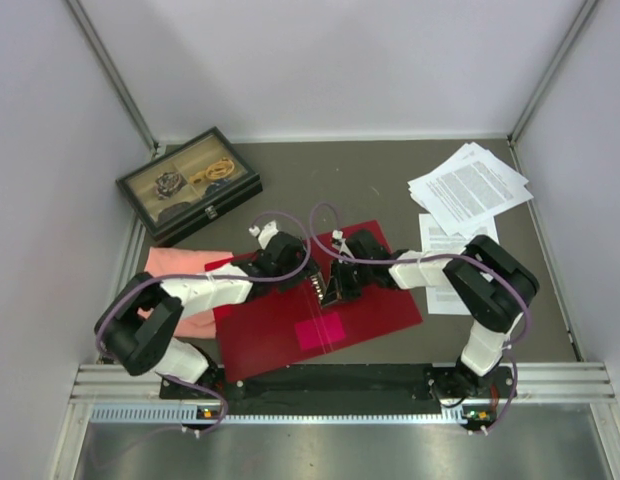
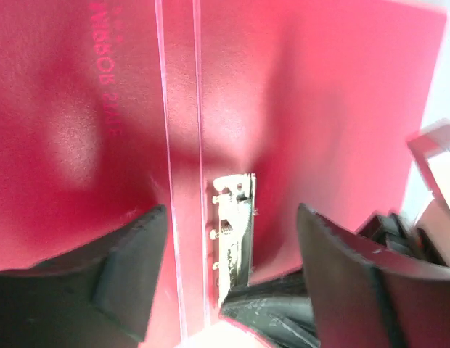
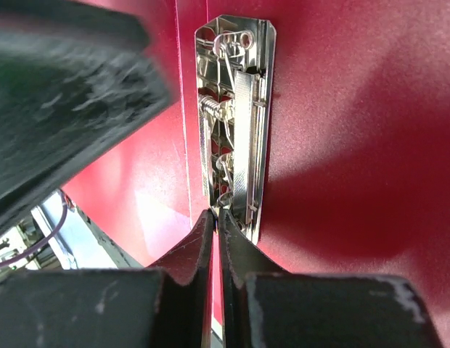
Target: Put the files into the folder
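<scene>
One red folder lies open on the table, two piles of files at its right. My left hand spreads wide above its clip; my right hand is pinched closed at the clip's end.

Bright even light, soft shadows, sheen on the folder, wrist views blurry

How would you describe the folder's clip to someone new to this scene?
On the grey table lies an open flat red folder. Beside its centre crease sits the shiny silver metal clip. Unlike the flat pink sticker nearby, it is raised, reflective metal.
</scene>
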You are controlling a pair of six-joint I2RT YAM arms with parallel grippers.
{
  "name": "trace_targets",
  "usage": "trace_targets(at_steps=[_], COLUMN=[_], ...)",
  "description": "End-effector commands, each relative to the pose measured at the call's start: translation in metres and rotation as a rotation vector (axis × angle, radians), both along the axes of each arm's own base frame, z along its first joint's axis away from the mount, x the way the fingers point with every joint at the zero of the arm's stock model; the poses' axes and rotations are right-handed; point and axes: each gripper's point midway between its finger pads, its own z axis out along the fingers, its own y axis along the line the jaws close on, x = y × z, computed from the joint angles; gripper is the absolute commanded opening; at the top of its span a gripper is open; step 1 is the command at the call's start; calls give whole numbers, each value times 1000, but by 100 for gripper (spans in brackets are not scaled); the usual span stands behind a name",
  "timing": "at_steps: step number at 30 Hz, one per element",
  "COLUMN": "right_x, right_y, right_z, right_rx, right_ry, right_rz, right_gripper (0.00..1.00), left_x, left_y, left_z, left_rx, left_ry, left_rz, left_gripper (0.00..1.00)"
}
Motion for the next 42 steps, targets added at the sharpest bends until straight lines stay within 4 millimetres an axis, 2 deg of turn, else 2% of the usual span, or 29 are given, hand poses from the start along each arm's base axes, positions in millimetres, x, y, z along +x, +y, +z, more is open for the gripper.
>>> trace_targets(at_steps=[1, 2, 4, 5, 7, 8, 10, 11, 12, 14, 18, 23, 27, 29, 32, 34, 35, 37, 39, 42], right_x=[9, 9, 9, 9, 11, 8, 7, 7, 8, 6, 7, 7, -4, -21, -22, -20, -4, 8, 21, 24], right_y=[-18, -18, -18, -18, -19, -21, -24, -21, -23, -22, -31, -53, -87, -104, -119, -124, -114, -104, -79, -45], right_z=[-33, -33, -33, -32, -30, -31, -31, -28, -29, -29, -35, -48, -83, -106, -119, -114, -99, -79, -47, -21], right_rx=[-137, -138, -143, -144, -156, -176, -216, -226, -247, -258, -334, -477, -637, -693, -759, -800, -780, -771, -691, -546], right_ry=[-45, -46, -43, -42, -48, -35, -33, -42, -54, -49, -56, -44, -7, 48, 35, 30, -25, -70, -111, -92], right_rz=[-58, -59, -59, -65, -72, -69, -75, -64, -71, -68, -76, -103, -129, -131, -150, -137, -139, -131, -102, -60], right_gripper=[0, 0, 0, 0, 0, 0, 0, 0, 0, 0, 0, 0, 0, 0, 0, 0, 0, 0, 0, 0], left_x=[-19, -17, -19, -23, -34, -40, -50, -54, -57, -61, -60, -69, -85, -93, -98, -98, -100, -100, -102, -101], left_y=[46, 45, 47, 48, 38, 35, 24, 21, 19, 13, 12, 32, 47, 55, 61, 62, 64, 66, 68, 68], left_z=[0, 17, 28, 32, 32, 25, 17, 5, -1, -11, -21, -51, -69, -76, -79, -78, -79, -79, -80, -80], left_rx=[243, 224, 210, 185, 119, 93, 43, 48, 46, 47, 54, 168, 209, 226, 247, 252, 262, 279, 294, 296], left_ry=[-4, -51, -76, -93, -89, -75, -38, -6, 14, 38, 50, 163, 226, 248, 261, 258, 261, 266, 277, 274], left_rz=[-72, -76, -83, -90, -148, -161, -214, -226, -232, -250, -246, -196, -186, -184, -184, -187, -196, -202, -208, -210], left_gripper=[80, 78, 70, 55, 42, 33, 24, 19, 8, 0, 0, 0, 0, 0, 0, 0, 0, 0, 0, 0])
